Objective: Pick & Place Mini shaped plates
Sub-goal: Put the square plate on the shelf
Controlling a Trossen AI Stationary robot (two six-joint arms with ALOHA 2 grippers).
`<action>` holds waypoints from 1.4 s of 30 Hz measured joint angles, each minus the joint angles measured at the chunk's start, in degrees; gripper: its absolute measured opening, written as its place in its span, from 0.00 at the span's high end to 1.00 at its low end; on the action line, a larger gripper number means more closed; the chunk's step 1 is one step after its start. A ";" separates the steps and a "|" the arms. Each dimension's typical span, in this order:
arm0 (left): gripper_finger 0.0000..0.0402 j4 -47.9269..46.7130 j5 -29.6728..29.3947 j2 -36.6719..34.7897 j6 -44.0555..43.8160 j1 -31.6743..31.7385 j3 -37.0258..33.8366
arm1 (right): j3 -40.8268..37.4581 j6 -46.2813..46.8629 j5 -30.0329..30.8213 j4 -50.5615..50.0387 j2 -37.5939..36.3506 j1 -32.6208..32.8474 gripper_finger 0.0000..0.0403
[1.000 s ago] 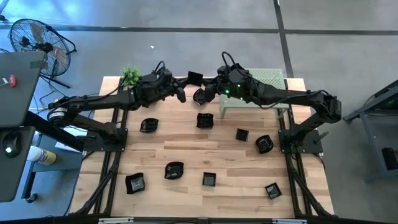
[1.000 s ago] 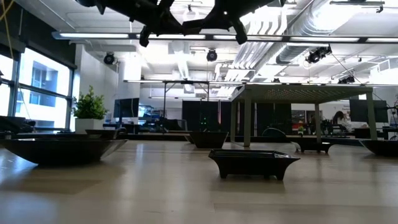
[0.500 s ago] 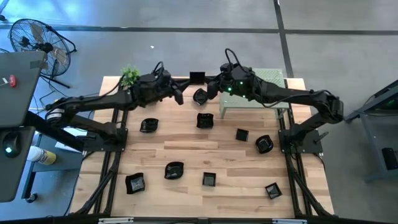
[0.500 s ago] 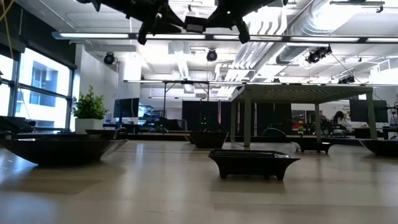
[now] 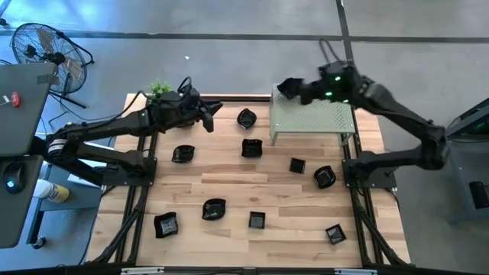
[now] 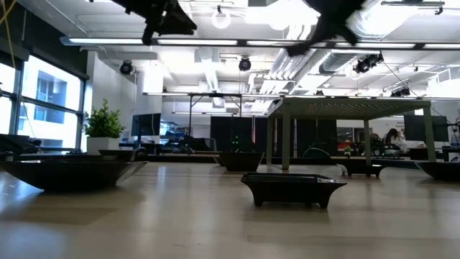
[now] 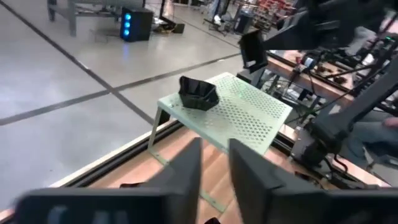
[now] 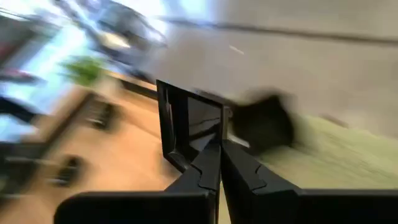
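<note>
Mini shaped plates mostly still lie scattered over the tabletop [image 5: 229, 179], so I judge the job barely begun: only one wavy plate [image 7: 198, 92] sits on the green perforated stand [image 5: 313, 118]. My right gripper [image 5: 308, 86] holds a square plate [image 8: 186, 127] pinched above the stand's corner. My left gripper [image 5: 206, 114] waits narrowly parted, empty.

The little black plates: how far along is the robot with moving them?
Done: one wavy plate sits on the green stand. In hand: the right arm's jaws are shut on a square plate above that stand. Left: ten plates lie on the wooden table. The left arm's jaws hang open and empty over its far side.
</note>
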 joint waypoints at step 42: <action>1.00 -3.15 8.23 0.33 1.29 -0.02 -0.40 | 0.18 -13.24 -5.51 -12.68 13.32 -25.57 0.83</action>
